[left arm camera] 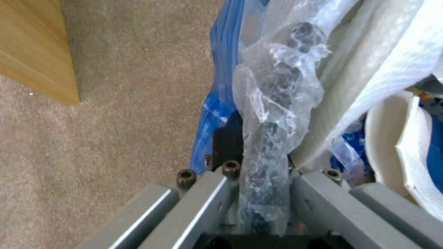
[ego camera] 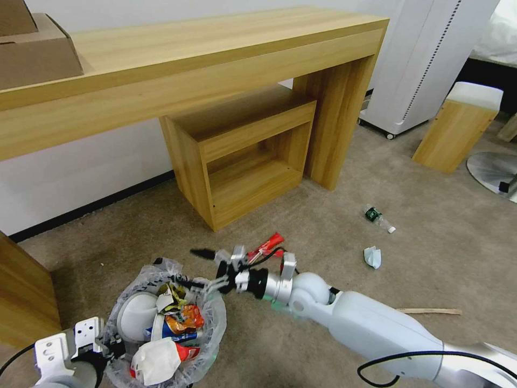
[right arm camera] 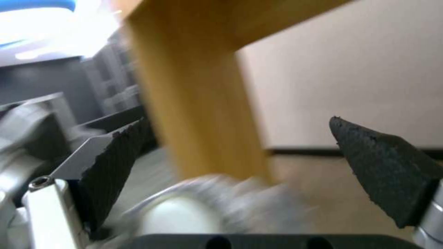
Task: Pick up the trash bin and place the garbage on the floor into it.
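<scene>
The small round dark-framed trash bin (ego camera: 161,323), lined with a crinkly translucent plastic bag, sits low at the robot's left over the beige-tan short-pile carpet (ego camera: 301,215), already holding a white slipper (ego camera: 134,315), an orange packet (ego camera: 186,319), a blue-red carton (ego camera: 172,335) and crumpled white paper (ego camera: 156,360). The left gripper (left arm camera: 265,193) is clamped on a crumpled fold of the bin's bag, which bunches up between its grey fingers (left arm camera: 203,207). The right gripper (ego camera: 199,267) reaches across just above the bin's far edge, its black-tipped fingers (right arm camera: 115,155) spread wide apart with nothing between them. Behind its wrist a red wrapper (ego camera: 266,246) lies on the carpet. Farther to the right, well apart from the bin, lie a clear bottle with a green label (ego camera: 378,217), a crumpled pale wad (ego camera: 372,257) and a thin wooden stick (ego camera: 430,311). A light wooden desk (ego camera: 188,59) with a low open shelf unit (ego camera: 242,156) stands beyond.
</scene>
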Robot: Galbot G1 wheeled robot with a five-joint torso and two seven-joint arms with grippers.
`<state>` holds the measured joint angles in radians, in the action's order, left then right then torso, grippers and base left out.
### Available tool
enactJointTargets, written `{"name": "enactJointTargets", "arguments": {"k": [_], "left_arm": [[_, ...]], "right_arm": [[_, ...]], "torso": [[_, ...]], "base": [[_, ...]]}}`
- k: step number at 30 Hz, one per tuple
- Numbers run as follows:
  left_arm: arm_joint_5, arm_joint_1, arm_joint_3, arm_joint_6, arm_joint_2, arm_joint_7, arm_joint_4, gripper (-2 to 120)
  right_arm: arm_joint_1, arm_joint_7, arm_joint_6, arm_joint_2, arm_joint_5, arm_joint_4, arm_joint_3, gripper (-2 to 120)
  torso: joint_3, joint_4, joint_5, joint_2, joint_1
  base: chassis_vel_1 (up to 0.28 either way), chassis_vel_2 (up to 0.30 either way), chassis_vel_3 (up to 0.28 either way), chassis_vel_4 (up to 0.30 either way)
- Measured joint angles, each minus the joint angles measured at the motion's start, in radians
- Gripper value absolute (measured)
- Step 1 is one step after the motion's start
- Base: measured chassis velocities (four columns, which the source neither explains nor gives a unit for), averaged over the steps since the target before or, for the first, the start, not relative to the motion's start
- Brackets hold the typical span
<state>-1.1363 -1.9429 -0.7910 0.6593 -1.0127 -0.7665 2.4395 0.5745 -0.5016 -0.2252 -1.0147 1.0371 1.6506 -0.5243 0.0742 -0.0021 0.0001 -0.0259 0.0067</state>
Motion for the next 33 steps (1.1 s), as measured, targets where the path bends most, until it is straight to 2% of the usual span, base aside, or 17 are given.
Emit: {"name": "enactJointTargets", "arguments": {"k": [2,3,6,8,10,11,12,14,15,18,19,23,33], "left_arm": [[0.0,0.003,0.0,-0.001,0.003,0.001,0.0,0],[0.0,0.003,0.0,-0.001,0.003,0.001,0.0,0],[-0.006,0.013,0.002,-0.003,0.015,0.001,-0.002,0],[-0.008,0.016,0.003,-0.004,0.019,0.002,-0.003,0],[-0.015,0.026,0.004,-0.009,0.027,0.002,-0.006,0],[-0.015,0.026,0.004,-0.009,0.027,0.002,-0.006,0],[-0.018,0.033,0.005,-0.013,0.031,0.003,-0.008,0],[-0.018,0.038,0.007,-0.02,0.037,0.01,-0.011,0],[-0.018,0.038,0.007,-0.02,0.037,0.01,-0.011,0],[-0.005,0.051,0.016,-0.022,0.038,0.029,-0.013,0],[-0.005,0.051,0.016,-0.022,0.038,0.029,-0.013,0],[0.022,0.055,0.033,-0.021,0.029,0.05,-0.011,0],[0.074,0.049,0.053,-0.019,0.017,0.091,-0.002,0]], "right_arm": [[0.024,0.086,-0.014,0.018,-0.026,0.013,0.078,100],[0.024,0.086,-0.014,0.018,-0.026,0.013,0.078,100],[0.095,0.226,-0.016,0.039,-0.098,0.015,0.213,100],[0.118,0.249,-0.011,0.041,-0.112,0.016,0.247,100],[0.215,0.285,0.003,0.043,-0.181,0.019,0.374,100],[0.215,0.285,0.003,0.043,-0.181,0.019,0.374,100],[0.271,0.3,-0.002,0.041,-0.228,0.015,0.444,100],[0.364,0.337,-0.021,0.029,-0.289,0.018,0.567,100],[0.364,0.337,-0.021,0.029,-0.289,0.018,0.567,100],[0.475,0.378,-0.049,0.004,-0.333,0.059,0.719,100],[0.475,0.378,-0.049,0.004,-0.333,0.059,0.719,100],[0.613,0.412,-0.125,-0.054,-0.38,0.083,0.858,100],[0.785,0.37,-0.213,-0.171,-0.489,0.092,0.959,100]], "torso": [[0.0,0.0001,0.0,0.0,0.0],[0.0,0.0001,0.0,0.0,0.0],[0.0,0.0001,0.0,0.0,0.0],[0.0,0.0,0.0001,0.0,0.0],[0.0,0.0002,0.0003,0.0,0.0],[0.0,0.0002,0.0003,0.0,0.0],[0.0,-0.0006,0.0001,0.0,0.0],[0.0,-0.0006,0.0006,0.0,0.0],[0.0,-0.0006,0.0006,0.0,0.0],[0.0,-0.0001,0.0002,0.0,0.0],[0.0,-0.0001,0.0002,0.0,0.0],[0.0,-0.0002,0.0001,0.0,0.0],[0.0,-0.0001,0.0,0.0,0.0]], "base": [[0.0,0.0,0.0,0.0],[0.0,0.0,0.0,0.0],[0.0,0.0,0.0,0.0],[0.0,0.0,0.0,0.0],[0.0,0.0,0.0,0.0],[0.0,0.0,0.0,0.0],[0.0,0.0,0.0,0.0],[0.0,0.0,0.0,0.0],[0.0,0.0,0.0,0.0],[0.0,0.0,0.0,0.0],[0.0,0.0,0.0,0.0],[0.0,0.0,0.0,0.0],[0.0,0.0,0.0,0.0]]}}
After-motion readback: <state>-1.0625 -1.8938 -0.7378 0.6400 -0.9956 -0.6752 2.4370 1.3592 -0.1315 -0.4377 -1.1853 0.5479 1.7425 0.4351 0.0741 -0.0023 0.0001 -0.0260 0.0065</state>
